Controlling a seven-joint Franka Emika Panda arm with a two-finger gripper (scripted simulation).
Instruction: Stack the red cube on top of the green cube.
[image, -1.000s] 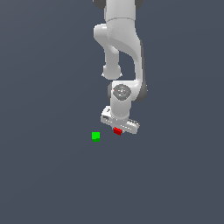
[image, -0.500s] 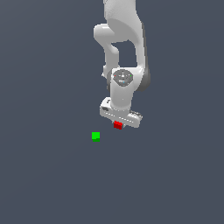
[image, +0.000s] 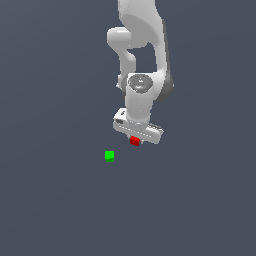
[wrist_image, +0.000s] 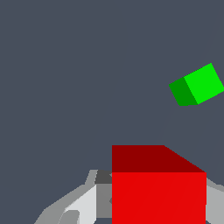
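Under the white arm, in the exterior view, the hand (image: 135, 138) was clenched on the red cube (image: 134, 141), which sat held just below its palm bar and off the surface (image: 55, 205). The green cube (image: 109, 155) rested on that surface, apart from the red one, lower and toward the exterior view's left. To do the carry well, the hand would need to keep its grip firm, travel level until the red cube stood squarely over the green one, then lower straight down and align the faces before letting go.

From the wrist view, the red cube (wrist_image: 158, 192) filled the foreground between pale grey fingers (wrist_image: 78, 203), its faces flat, sharp-edged and unmarked. The green cube (wrist_image: 197, 85) lay beyond it, turned at an angle, equally plain and matte. Both looked rigid. The surface (wrist_image: 65, 78) was an even slate grey without texture.
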